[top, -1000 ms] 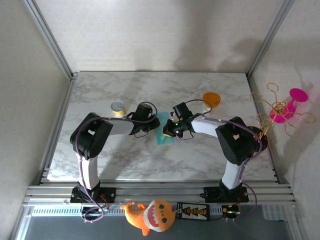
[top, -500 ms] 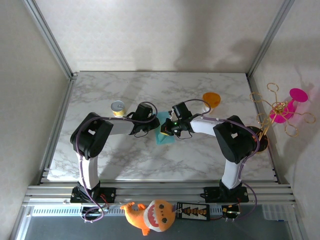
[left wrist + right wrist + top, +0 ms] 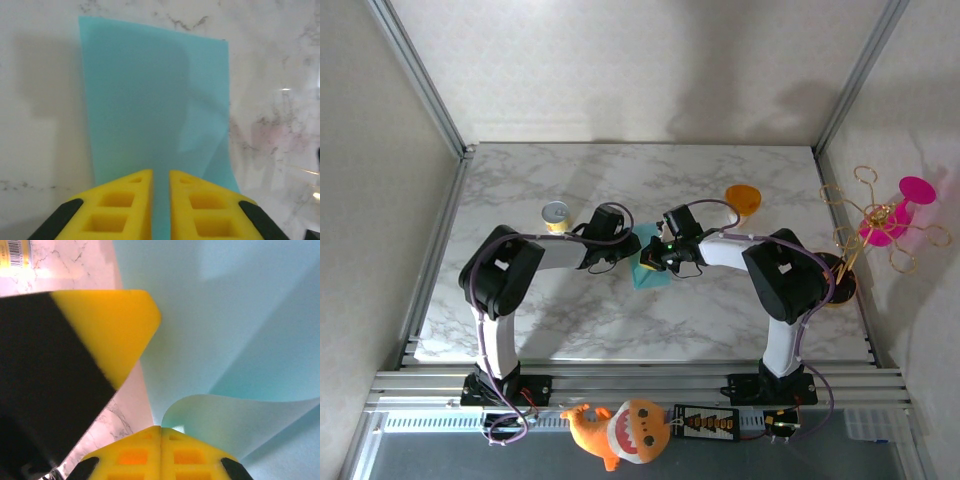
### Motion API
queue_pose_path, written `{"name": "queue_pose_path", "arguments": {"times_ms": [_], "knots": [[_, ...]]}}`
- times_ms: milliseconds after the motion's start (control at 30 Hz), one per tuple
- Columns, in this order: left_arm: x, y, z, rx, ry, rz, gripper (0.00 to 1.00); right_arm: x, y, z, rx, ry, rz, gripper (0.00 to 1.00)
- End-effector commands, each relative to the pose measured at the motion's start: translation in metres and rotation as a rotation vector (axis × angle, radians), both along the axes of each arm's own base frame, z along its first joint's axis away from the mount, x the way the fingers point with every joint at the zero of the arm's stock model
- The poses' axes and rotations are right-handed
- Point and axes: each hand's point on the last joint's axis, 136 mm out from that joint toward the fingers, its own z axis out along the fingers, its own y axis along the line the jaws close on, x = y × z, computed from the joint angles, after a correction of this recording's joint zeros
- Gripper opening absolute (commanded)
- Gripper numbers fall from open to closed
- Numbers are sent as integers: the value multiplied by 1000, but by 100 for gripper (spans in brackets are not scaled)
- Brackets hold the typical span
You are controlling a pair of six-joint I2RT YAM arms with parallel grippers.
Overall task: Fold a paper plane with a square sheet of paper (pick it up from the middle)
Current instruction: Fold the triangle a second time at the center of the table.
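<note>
Toy fish (image 3: 620,432): orange, at the near edge, well apart from the work.
Sheet of paper (image 3: 648,275): teal, on the counter (image 3: 570,320) near its middle. Part of it lies flat and one flap curls up off the surface.
Right fingers (image 3: 160,432): together, with no gap. The low end of the curled flap meets their tips, so it looks pinched there.
Left fingers (image 3: 149,182): nearly together, with a thin slit that shows teal. They sit over the sheet's left side, and I cannot tell whether they press, pinch or only hover.
Step, as I judge it: an early fold, one side lifted over while the other side is steadied.
Risk, slipping: if the left fingers are not really holding the sheet down, a pull on the flap would drag the whole sheet and skew the crease.
Risk, tearing: thin paper pinched at one small spot could rip or buckle if it is swung over fast.
Risk, bumping: the two sets of fingers are just beside each other, so a tight pass could knock them together.
Can (image 3: 556,215): yellow, far left of the sheet. A wide swing on that side could tip it.
Cup (image 3: 742,198): orange, far right, apart from the paper.
</note>
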Motion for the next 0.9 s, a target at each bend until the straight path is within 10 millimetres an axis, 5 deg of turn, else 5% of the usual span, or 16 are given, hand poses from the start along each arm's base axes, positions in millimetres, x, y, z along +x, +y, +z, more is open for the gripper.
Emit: {"name": "queue_pose_path", "arguments": {"times_ms": [0, 367, 867], "knots": [[11, 6, 31, -67, -60, 32, 18, -1, 3, -5, -8, 0, 4, 2], [14, 21, -10, 17, 24, 64, 15, 0, 6, -4, 14, -6, 10, 2], [7, 23, -25, 38, 60, 60, 11, 9, 9, -10, 9, -14, -8, 2]]}}
